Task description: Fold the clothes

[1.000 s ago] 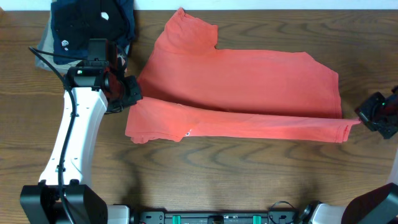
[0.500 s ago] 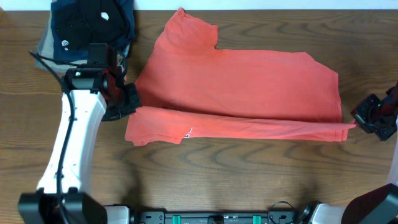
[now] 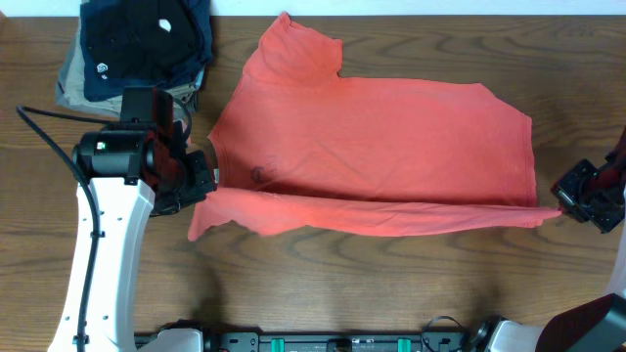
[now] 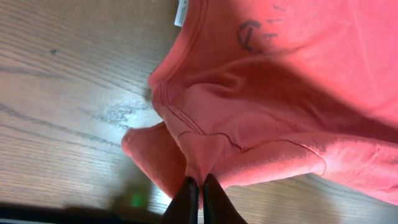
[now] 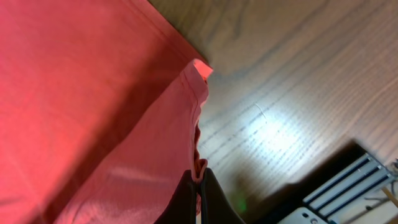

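Folded navy garments, wooden table

Dark-brown wood-grain table, pale strip along its far edge.

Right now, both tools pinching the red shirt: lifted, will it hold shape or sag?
Likely floppy: the T-shirt drapes and wrinkles between the left tool and right tool. Probably light: small pinches carry its folded edge. Slipping seems unlikely; cloth bunches at each grip.

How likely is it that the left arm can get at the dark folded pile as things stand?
Probably not yet: the left pincer is shut on the coral T-shirt's edge and must let go first. Otherwise the way looks free: the dark folded pile lies just behind that arm, nothing between.
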Available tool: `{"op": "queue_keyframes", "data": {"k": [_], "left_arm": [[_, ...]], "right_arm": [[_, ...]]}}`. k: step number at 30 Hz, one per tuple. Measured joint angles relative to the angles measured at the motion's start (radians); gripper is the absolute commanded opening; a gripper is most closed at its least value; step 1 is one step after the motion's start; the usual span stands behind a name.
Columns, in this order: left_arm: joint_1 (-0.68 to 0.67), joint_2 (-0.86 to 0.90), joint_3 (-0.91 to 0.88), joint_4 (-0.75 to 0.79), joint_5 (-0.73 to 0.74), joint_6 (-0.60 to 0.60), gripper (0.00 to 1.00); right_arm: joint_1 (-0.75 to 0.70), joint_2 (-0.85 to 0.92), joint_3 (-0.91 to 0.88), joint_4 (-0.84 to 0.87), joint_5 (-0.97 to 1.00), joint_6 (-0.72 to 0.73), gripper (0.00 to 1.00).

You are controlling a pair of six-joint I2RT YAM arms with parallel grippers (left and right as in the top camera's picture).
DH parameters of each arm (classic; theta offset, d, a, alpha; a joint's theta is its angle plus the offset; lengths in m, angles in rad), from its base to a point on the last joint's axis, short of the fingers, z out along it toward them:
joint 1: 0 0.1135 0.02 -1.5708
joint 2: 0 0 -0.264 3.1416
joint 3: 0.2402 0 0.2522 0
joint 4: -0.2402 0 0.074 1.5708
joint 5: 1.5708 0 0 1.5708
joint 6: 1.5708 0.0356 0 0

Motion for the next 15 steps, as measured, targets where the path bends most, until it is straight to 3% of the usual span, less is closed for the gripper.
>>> {"op": "queue_keyframes", "data": {"k": [15], "left_arm": [[0.001,0.098,0.000,0.071,0.000,0.000,0.06]], "right_arm": [[0.000,0.000,0.000,0.069,0.027,0.004,0.01]]}}
